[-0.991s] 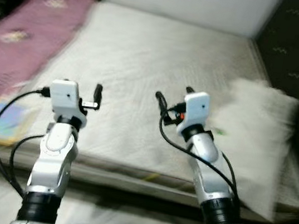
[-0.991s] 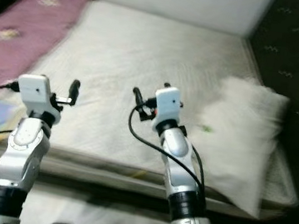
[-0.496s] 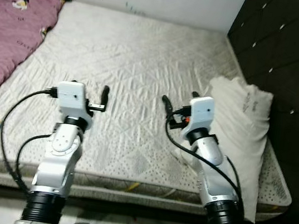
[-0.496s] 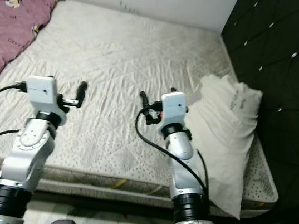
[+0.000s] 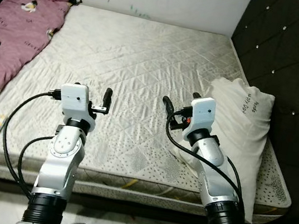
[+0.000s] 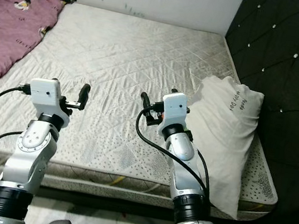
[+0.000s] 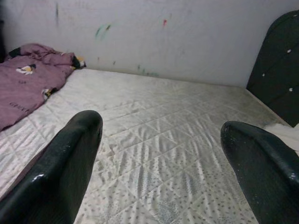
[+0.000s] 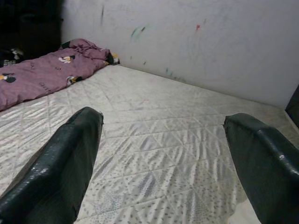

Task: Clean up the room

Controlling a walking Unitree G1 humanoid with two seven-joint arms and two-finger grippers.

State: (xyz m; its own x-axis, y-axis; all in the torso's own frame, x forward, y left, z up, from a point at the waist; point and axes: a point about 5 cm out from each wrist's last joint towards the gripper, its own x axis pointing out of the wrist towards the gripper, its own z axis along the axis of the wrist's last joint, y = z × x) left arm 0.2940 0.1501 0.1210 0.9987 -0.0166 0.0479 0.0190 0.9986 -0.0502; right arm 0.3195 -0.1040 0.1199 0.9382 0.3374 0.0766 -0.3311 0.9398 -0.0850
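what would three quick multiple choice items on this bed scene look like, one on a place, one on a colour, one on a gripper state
1. Where does the white pillow lie?
A. by the dark headboard, on the robot's right
B. on the blanket
C. on the floor

2. What colour is the blanket?
A. green
B. pinkish purple
C. yellow

3. How are the left gripper and right gripper?
A. both open, holding nothing
B. both shut on the pillow
C. left shut on a book

Answers: 1 A, it rests on the mattress beside the headboard. 2 B, seen in the head views. 3 A, wrist views show the fingers wide apart.
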